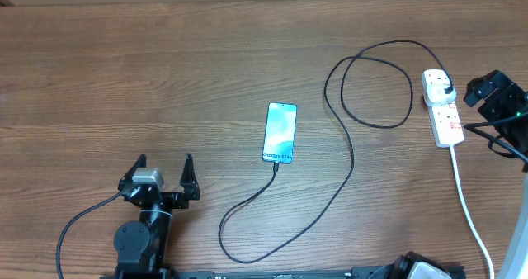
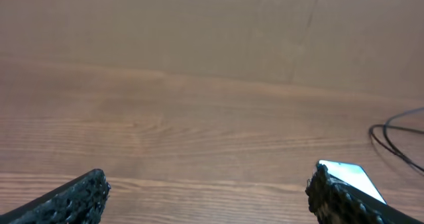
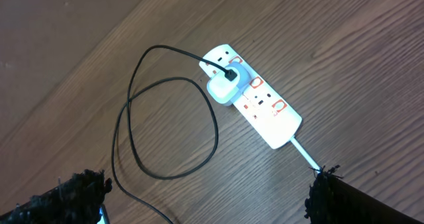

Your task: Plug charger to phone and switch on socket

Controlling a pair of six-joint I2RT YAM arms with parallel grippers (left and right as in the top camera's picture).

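The phone (image 1: 280, 133) lies screen-up and lit at the table's middle; its corner shows in the left wrist view (image 2: 349, 174). The charger cable (image 1: 351, 159) runs from the phone's near end, where its connector sits against the phone's port, in loops to a plug (image 1: 445, 87) in the white socket strip (image 1: 445, 118). The strip (image 3: 265, 108), its plug (image 3: 225, 86) and the cable loop (image 3: 165, 128) show in the right wrist view. My right gripper (image 1: 493, 97) is open and empty, just right of the strip (image 3: 205, 187). My left gripper (image 1: 162, 167) is open and empty, left of the phone (image 2: 209, 187).
The strip's white cord (image 1: 470, 205) runs from its near end toward the table's front right edge. A cardboard-coloured wall (image 2: 212, 25) stands behind the wooden table (image 1: 124, 73). The right arm's own black cables (image 1: 499, 139) hang near the strip.
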